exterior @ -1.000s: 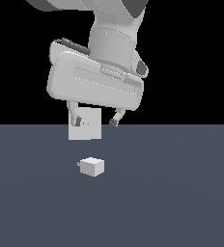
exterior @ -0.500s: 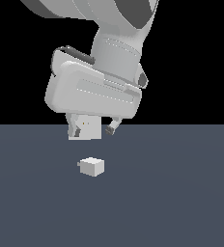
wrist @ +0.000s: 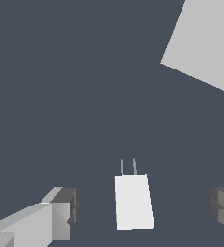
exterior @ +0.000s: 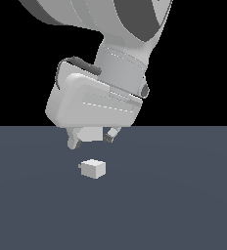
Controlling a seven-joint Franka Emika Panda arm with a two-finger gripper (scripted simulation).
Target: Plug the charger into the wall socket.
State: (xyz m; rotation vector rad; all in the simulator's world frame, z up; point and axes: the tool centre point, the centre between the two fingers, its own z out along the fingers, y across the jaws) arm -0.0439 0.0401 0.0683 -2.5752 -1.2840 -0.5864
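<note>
Charger (exterior: pixel 93 169): off-white block on the dark counter (exterior: pixel 184 205), two thin prongs (wrist: pixel 128 166) pointing toward the wall socket. Hand (exterior: pixel 92 140): directly above the charger, fingers (wrist: pixel 61 212) spread wide, either side, not touching it. Wall socket (wrist: pixel 205 43): flat plate beyond the charger, well apart.

Exterior view: low, level, close behind arm. Wrist view: looks steeply down at floor. Both share charger (exterior: pixel 93 168) (wrist: pixel 133 201) and gripper (exterior: pixel 92 140) fingertips (wrist: pixel 63 212).
</note>
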